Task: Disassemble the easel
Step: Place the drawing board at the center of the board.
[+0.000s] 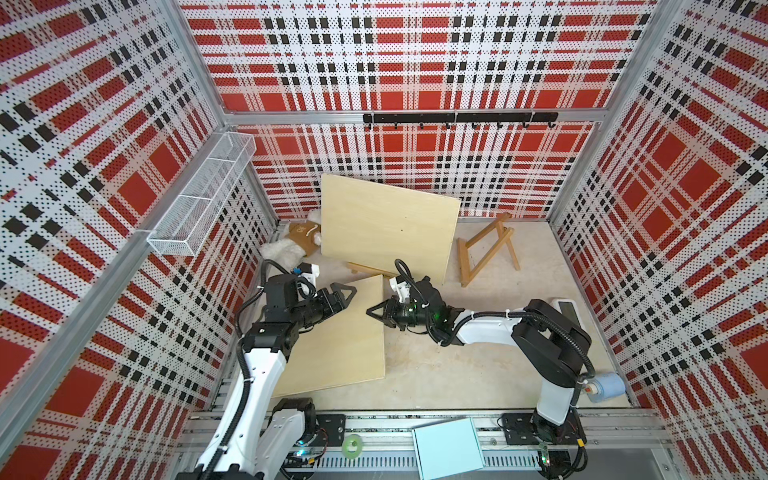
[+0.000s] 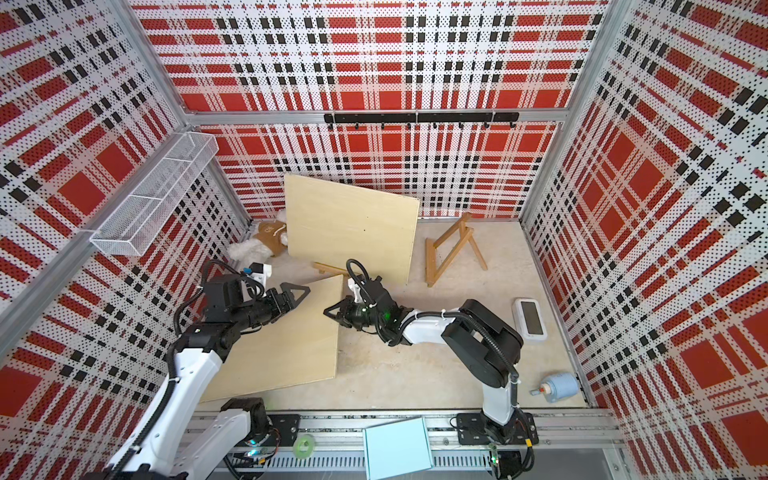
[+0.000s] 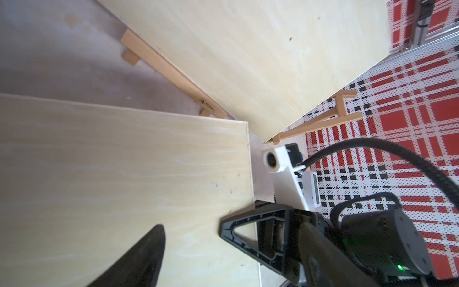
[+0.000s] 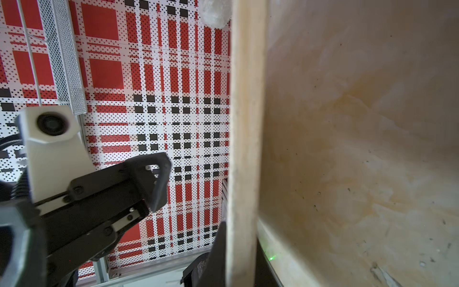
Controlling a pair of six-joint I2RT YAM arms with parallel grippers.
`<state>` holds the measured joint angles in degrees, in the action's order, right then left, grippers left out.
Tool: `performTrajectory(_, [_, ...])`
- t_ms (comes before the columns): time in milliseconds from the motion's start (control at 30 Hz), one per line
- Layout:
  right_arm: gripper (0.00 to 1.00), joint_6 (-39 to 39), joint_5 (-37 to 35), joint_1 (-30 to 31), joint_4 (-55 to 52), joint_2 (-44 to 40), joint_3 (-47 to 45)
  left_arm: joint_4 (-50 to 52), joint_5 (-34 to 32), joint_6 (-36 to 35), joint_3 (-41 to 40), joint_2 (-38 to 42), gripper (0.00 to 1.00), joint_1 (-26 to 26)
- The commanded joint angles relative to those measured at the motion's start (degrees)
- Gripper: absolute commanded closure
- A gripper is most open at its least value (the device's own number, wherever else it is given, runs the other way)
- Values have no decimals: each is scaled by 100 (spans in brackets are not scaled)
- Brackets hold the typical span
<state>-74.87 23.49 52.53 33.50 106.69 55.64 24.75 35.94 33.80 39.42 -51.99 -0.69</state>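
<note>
Easel (image 1: 365, 269) of light wood stands at the back centre of the beige table (image 1: 457, 365). It faces the front, and its long ledge runs slantwise from back left to front right. A large pale plywood board (image 1: 386, 224) rests on that ledge and leans back toward the rear wall, hiding the frame behind it. The left wrist view shows the ledge (image 3: 173, 72) under the board's lower edge.

A second pale plywood board (image 1: 345, 345) lies in front of the easel, its far corner close to the ledge. The right gripper (image 1: 372, 312) is clenched on this board's right edge, and the right wrist view shows that edge (image 4: 246, 124) between its fingers. Whether the edge is lifted off the table I cannot tell.

The left gripper (image 1: 347, 297) hovers over the same board's far side with its jaws spread, grasping nothing.

The easel lies beyond both grippers, toward the rear wall, untouched by either.

A bare wooden A-frame easel (image 1: 462, 262) stands apart at the back right, facing the centre.
</note>
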Motion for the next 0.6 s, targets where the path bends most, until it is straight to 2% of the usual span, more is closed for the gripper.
performTrajectory(0, [100,89,-162,50,582,149,-241,-792,240,321,-330,-228,17,-54])
performTrajectory(200, [100,396,-367,52,604,464,-453,-934,218,270,-391,-354,16,-91])
performTrajectory(367, [86,192,-236,55,1045,906,-593,-964,200,229,-409,-449,16,-106])
performTrajectory(567, [86,106,-237,55,1216,1117,-708,-1018,255,197,-347,-618,16,-116])
